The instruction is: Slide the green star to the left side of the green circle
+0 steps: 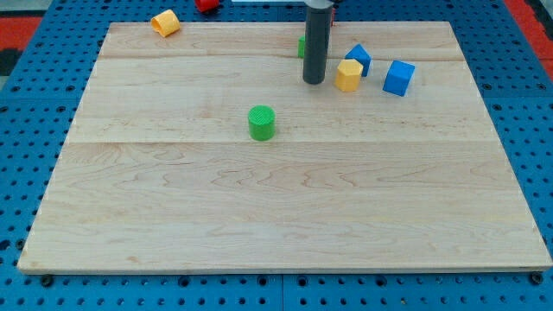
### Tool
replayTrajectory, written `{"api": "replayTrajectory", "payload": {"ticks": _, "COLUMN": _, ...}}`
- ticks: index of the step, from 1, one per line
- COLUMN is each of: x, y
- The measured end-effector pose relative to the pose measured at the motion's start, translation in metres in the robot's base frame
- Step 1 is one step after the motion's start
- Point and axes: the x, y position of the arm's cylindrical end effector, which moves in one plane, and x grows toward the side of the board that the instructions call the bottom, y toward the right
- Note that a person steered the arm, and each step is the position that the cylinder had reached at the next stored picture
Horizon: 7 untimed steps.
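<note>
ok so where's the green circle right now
The green circle sits alone near the board's middle, slightly toward the view's left, below and left of my tip.

No text, label, brand, number or sign can be read anywhere in the camera view: the table point(285, 207) is plain wood grain, and the coloured blocks carry no markings.

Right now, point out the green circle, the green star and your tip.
green circle point(262, 122): camera view, on its side wall just below the top face.
green star point(301, 47): camera view, on the sliver showing left of the rod; the rest is hidden.
my tip point(314, 82): camera view, on the rod's very end.
</note>
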Motion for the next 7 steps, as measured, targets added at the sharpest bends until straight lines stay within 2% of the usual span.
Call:
{"api": "replayTrajectory", "payload": {"ticks": 1, "x": -0.039, "y": -0.021}}
{"api": "replayTrajectory", "payload": {"ticks": 2, "x": -0.050, "y": -0.098}}
{"api": "replayTrajectory", "payload": {"ticks": 3, "x": -0.103, "y": -0.082}}
{"api": "replayTrajectory", "payload": {"ticks": 5, "x": -0.109, "y": -0.070}}
{"api": "replayTrajectory", "payload": {"ticks": 6, "x": -0.107, "y": -0.028}}
{"api": "replayTrajectory", "payload": {"ticks": 7, "x": -0.100, "y": 0.073}}
